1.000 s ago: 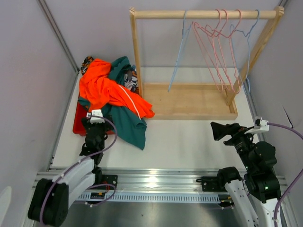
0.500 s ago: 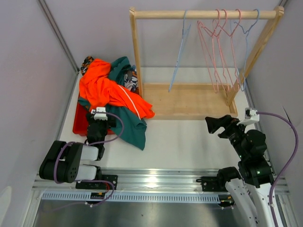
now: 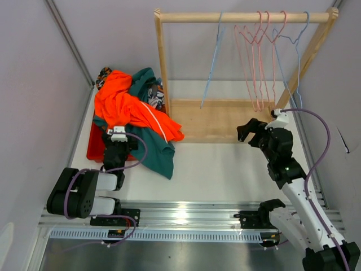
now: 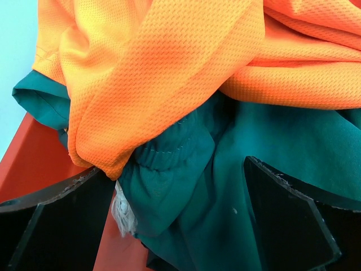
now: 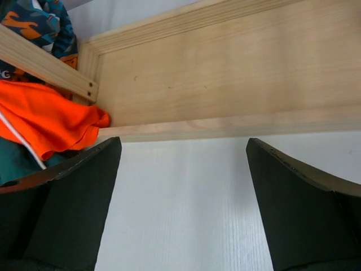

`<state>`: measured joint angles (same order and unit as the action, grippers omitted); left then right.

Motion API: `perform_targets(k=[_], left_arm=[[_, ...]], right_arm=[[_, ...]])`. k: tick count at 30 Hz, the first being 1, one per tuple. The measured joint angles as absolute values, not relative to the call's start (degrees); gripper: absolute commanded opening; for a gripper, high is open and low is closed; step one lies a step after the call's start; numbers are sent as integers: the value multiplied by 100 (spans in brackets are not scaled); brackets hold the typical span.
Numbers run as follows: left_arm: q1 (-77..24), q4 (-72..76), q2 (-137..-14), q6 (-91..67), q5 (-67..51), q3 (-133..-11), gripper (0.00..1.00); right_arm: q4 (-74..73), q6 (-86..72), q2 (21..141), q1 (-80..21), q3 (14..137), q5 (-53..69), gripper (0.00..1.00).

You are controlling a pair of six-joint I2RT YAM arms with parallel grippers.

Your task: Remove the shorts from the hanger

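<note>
Orange shorts point(image 3: 121, 106) and teal shorts point(image 3: 155, 149) heap over the red tray point(image 3: 93, 145).

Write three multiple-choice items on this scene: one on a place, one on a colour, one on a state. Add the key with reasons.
1. Where is the heap of shorts?
A. on the wire hangers
B. over the red tray, left of the wooden rack
C. under the right arm's base

2. Which colour lies on top of the heap?
A. navy
B. white
C. orange

3. How is the right claw?
A. open, holding nothing
B. shut on a hanger
C. shut on shorts

Key:
1 B: the top view shows the heap spilling over the tray beside the rack's left post.
2 C: the orange shorts cover the teal pair.
3 A: its fingers stand wide apart with nothing between them.
</note>
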<state>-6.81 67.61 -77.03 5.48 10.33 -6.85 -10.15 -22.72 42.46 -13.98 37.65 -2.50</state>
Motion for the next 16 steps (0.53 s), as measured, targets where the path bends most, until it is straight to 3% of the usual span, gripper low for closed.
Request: perform_targets(k=[16], left_arm=[[-676,6764,-7703,543,1031,-687,99]], right_arm=[[-5,-1732,5214,-1417,3776,-880,99]])
